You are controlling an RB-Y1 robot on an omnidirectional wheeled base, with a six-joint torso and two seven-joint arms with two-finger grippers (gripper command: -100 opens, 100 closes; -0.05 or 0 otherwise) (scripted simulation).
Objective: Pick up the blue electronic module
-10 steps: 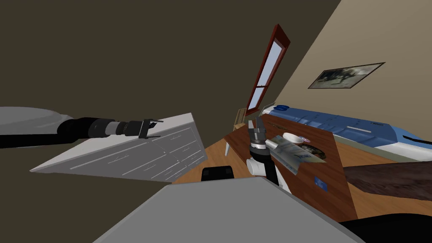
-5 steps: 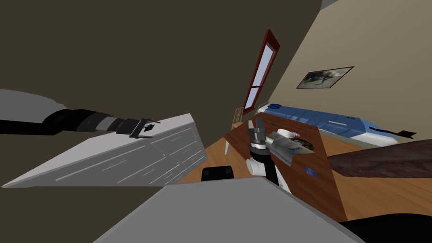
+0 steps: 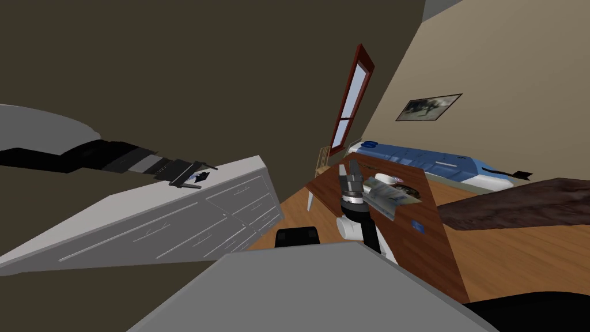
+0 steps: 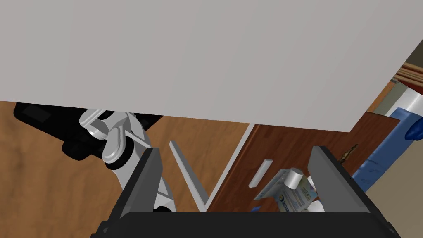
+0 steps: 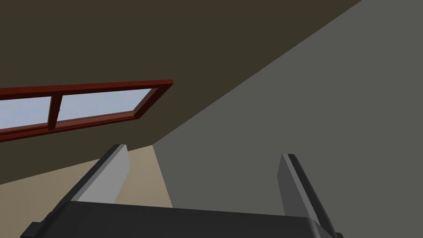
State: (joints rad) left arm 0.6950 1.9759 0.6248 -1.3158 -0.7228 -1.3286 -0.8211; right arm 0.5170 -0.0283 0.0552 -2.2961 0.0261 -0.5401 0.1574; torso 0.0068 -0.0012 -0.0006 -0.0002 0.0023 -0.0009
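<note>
A grey-white chest of drawers stands to the robot's left of the wooden desk, with a strip of wooden floor between the two. Beyond the desk's far edge lies a bed with a blue cover. The desk is dark brown, with a few things gathered on its far half and one alone on its near half.

The left arm reaches out over the top of the chest of drawers, well apart from the desk. The left gripper hovers just above that top and looks toward the desk. Its fingers are spread wide with nothing between them. The right arm rises at the desk's left edge, where the right gripper points upward, also spread wide and empty.

The largest thing on the desk is a crumpled printed pouch with a round pale cap, lying near the desk's left edge close to the right arm. Just past it, toward the desk's far edge, sits a white bowl. The blue module is a small flat rectangle on the desk's bare near half, apart from the pouch and touched by neither gripper.
</note>
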